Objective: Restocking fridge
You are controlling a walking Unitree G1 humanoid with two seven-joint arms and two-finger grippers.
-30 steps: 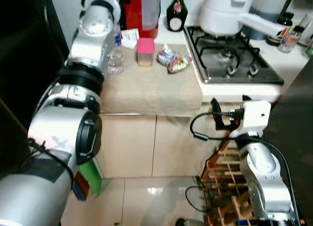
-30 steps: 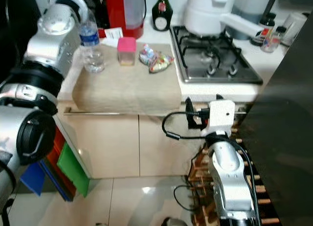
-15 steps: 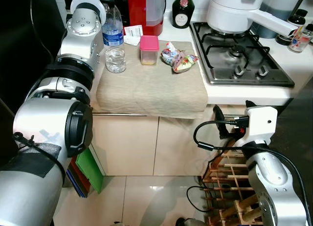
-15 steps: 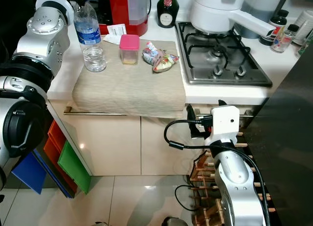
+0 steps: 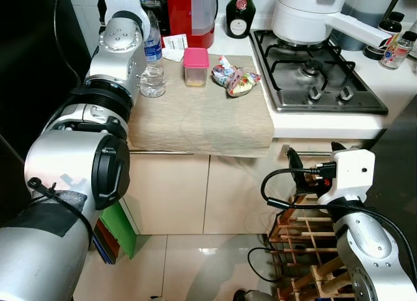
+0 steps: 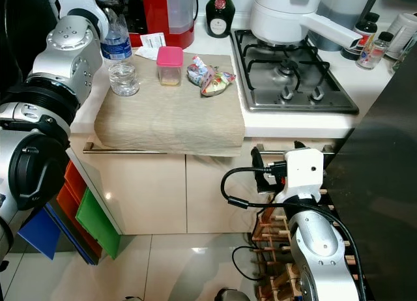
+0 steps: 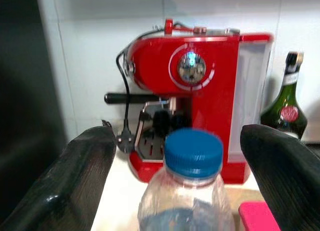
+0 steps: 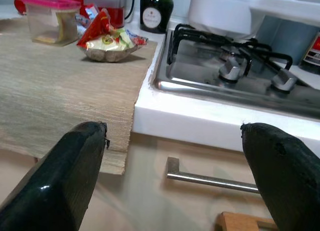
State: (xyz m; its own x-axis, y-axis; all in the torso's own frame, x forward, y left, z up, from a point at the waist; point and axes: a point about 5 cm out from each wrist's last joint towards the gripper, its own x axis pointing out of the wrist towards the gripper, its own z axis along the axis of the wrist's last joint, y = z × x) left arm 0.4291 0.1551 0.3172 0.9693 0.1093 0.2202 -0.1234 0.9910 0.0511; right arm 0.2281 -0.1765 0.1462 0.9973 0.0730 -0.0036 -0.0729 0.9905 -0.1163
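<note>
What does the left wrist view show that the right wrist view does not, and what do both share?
Left wrist view alone: the water bottle with its blue cap, between the open left gripper fingers. Right wrist view alone: the gas hob, the snack packet, the beige mat and a drawer handle, beyond the open right gripper. Both share the red coffee machine, green bottle and pink-lidded container.

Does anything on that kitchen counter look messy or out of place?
Only small things: the beige cloth droops over the counter's front edge above the cupboard doors, and a crumpled snack wrapper lies on it. Nothing looks spilled or broken.
</note>
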